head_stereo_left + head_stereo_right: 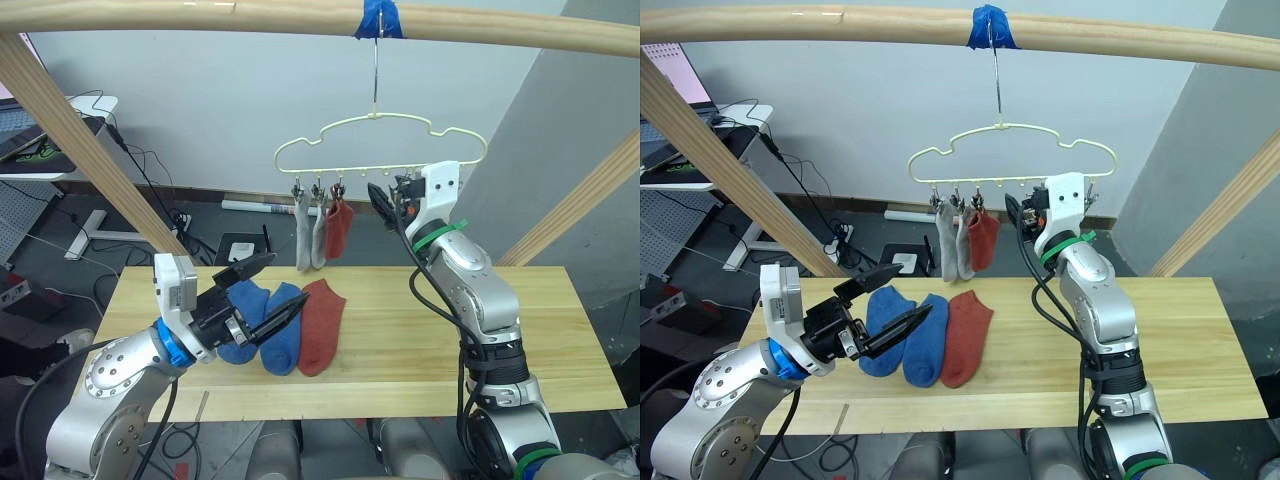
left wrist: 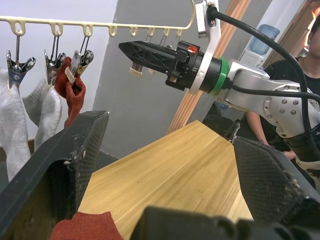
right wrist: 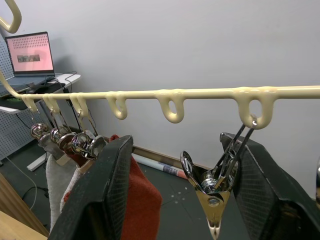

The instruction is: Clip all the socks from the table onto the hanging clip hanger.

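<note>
The cream clip hanger (image 1: 380, 140) hangs by its hook from a taped pole. Two grey socks (image 1: 310, 238) and a rust red sock (image 1: 339, 228) are clipped at its left end. On the table (image 1: 450, 330) lie two blue socks (image 1: 262, 335) and a red sock (image 1: 320, 325), side by side. My left gripper (image 1: 284, 282) hovers open and empty well above the blue socks. My right gripper (image 1: 385, 205) is raised at the hanger's clip row, open, with a bare metal clip (image 3: 212, 200) hanging between its fingers (image 3: 100, 200).
A round wooden pole frame (image 1: 300, 15) spans overhead, with slanted legs (image 1: 90, 150) on both sides. A desk with a laptop (image 3: 30, 52) stands far left, cables on the floor behind. A person (image 2: 305, 65) is beyond the table's right end.
</note>
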Tool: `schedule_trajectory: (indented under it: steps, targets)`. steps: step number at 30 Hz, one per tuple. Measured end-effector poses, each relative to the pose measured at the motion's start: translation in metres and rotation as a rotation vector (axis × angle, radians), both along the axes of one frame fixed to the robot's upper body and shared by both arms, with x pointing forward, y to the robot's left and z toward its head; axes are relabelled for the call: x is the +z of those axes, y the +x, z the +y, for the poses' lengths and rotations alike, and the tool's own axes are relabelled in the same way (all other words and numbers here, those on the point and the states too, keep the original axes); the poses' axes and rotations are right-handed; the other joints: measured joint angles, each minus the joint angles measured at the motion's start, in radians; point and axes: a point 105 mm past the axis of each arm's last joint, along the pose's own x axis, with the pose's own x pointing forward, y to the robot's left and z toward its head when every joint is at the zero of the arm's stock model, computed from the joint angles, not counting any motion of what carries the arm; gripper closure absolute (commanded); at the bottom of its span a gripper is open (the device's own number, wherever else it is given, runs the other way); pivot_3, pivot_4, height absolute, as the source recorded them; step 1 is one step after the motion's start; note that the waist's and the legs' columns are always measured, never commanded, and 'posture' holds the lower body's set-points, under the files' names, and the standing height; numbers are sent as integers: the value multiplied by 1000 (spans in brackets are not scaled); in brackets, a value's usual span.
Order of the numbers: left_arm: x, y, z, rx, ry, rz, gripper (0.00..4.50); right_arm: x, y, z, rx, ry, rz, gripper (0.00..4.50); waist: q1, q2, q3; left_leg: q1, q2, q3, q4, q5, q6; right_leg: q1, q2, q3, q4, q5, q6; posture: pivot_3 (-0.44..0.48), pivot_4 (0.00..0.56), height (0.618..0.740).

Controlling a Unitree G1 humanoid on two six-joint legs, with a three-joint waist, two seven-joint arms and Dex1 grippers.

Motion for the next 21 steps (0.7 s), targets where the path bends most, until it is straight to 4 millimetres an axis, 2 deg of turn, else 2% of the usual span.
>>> schedule_trajectory:
  steps: [13,16,19,21]
  targets:
    - [1,0,0,-1,0,-3,0,1,1,1,0,0,-2,1588,0,0,0,0,0,0,0,0,0,0,0,0,0,0,0,37,222,740]
    - [0,0,0,-1,0,-2,0,1,1,0,-1,1,-2,2182,0,0,0,0,0,0,0,0,0,0,0,0,0,0,0,37,223,740]
    - [0,0,0,-1,0,-2,0,1,2,-1,-6,3,-2,3301,0,0,0,0,0,0,0,0,0,0,0,0,0,0,0,35,222,740]
    - [0,0,0,-1,-1,-2,0,1,2,-2,-10,6,-2,3893,0,0,0,0,0,0,0,0,0,0,0,0,0,0,0,35,223,740]
